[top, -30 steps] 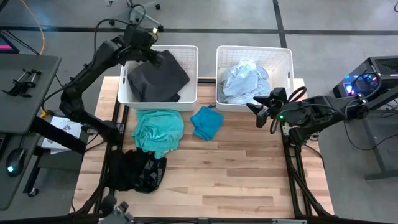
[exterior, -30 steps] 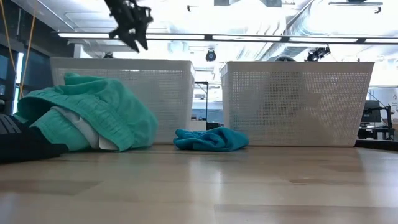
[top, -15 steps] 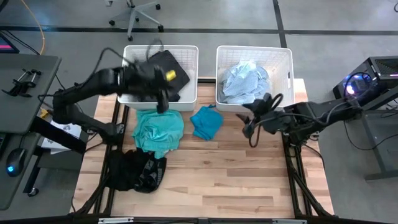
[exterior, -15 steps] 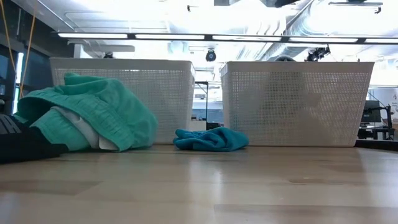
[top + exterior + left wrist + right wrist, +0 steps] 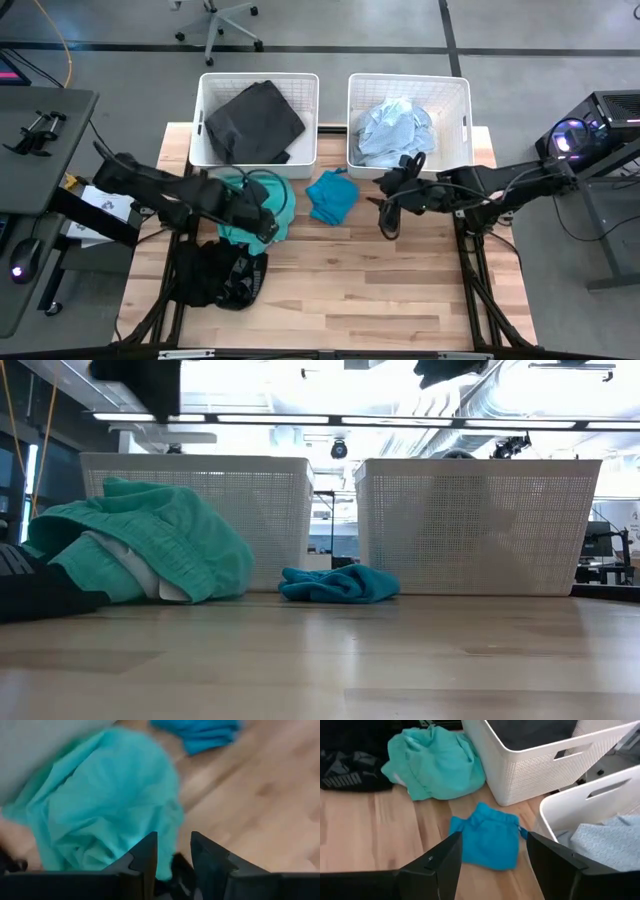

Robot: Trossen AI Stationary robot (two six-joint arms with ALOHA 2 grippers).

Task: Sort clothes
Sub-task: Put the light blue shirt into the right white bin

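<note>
The teal garment (image 5: 252, 203) lies in a heap on the table in front of the left bin. The bright blue garment (image 5: 332, 195) lies beside it. The shiny black garment (image 5: 218, 275) lies at the near left. The dark grey garment (image 5: 254, 122) lies in the left bin, and the pale blue one (image 5: 394, 128) in the right bin. A white piece (image 5: 150, 582) shows under the teal heap. My left gripper (image 5: 172, 857) hovers open over the teal garment's near right part (image 5: 100, 805). My right gripper (image 5: 492, 865) is open, above the table to the right of the bright blue garment (image 5: 487, 837).
Two white mesh bins (image 5: 205, 150) (image 5: 462, 110) stand side by side at the table's far edge. Bare wood (image 5: 380, 290) fills the near right part of the table. A desk with a mouse is off the left side, and equipment off the right.
My left gripper has swung from over the left bin toward the near edge and down, and now stands over the teal garment. My right gripper has moved toward the table's left, closer to the bright blue garment. The garments on the table have not moved.
</note>
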